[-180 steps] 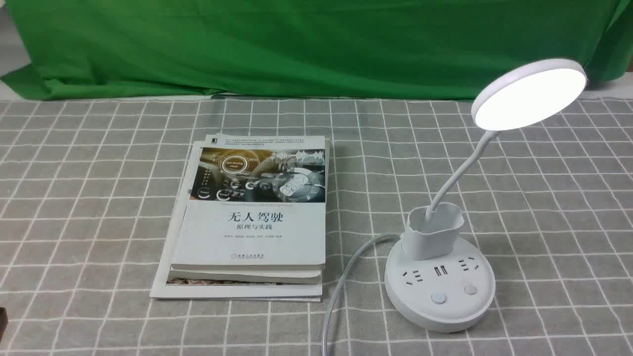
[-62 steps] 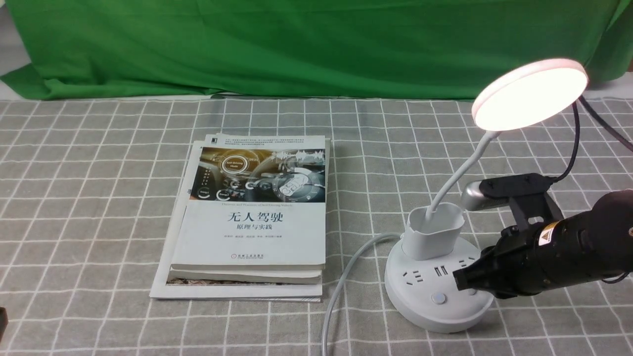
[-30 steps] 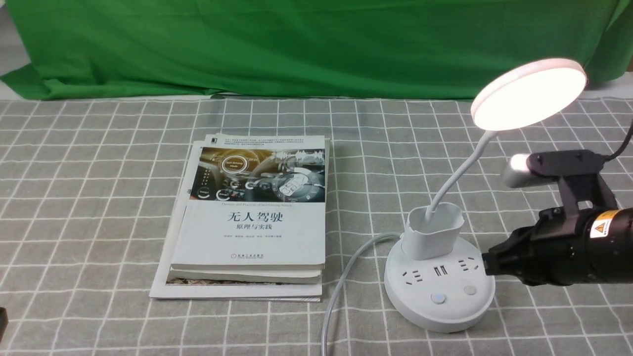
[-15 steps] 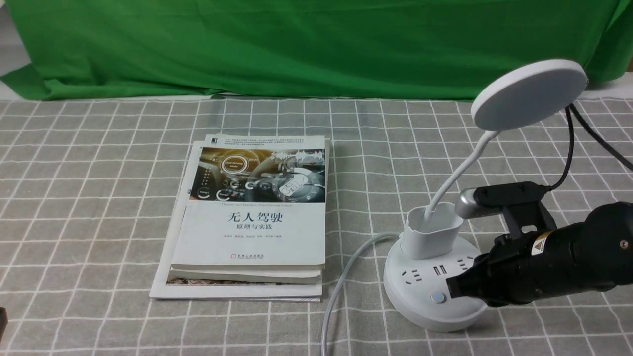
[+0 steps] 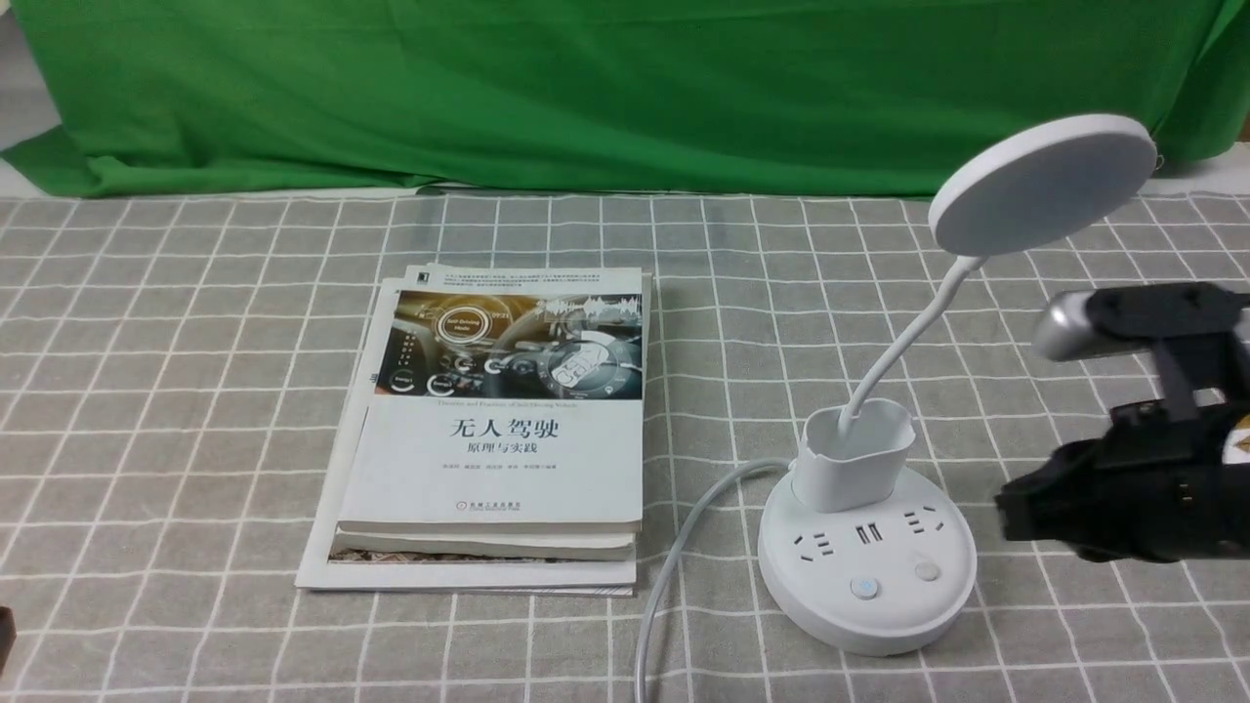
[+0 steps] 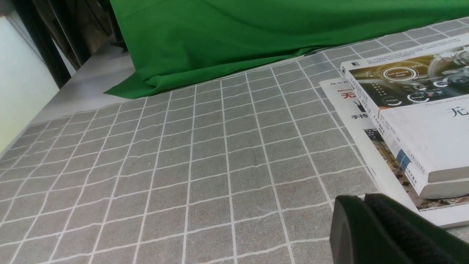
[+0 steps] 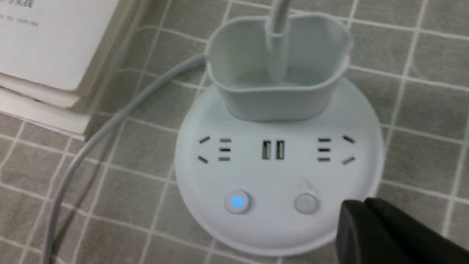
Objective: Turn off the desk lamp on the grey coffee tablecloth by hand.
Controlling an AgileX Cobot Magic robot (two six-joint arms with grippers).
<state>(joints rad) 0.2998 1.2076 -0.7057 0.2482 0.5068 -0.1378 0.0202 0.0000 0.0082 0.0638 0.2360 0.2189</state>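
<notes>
We find the desk lamp [image 5: 867, 586], just ahead of the right gripper's [image 5: 1004, 515] jaws, to be smooth white plastic with a soft satin sheen. Its cable [image 5: 674, 557] has a smooth grey sheath. The grey coffee tablecloth [image 5: 195, 391] beneath the jaws is matt woven cloth, slightly coarse. The green cloth [image 5: 586, 88] well beyond them is matt, creased fabric. The gripper body looks like matt black plastic. The camera [image 5: 1069, 327] above the jaws looks like silver metal. Beside the left gripper [image 6: 361, 205], whose pads [image 6: 406, 234] look finely ribbed, the books [image 6: 421, 121] have glossy paper covers.
</notes>
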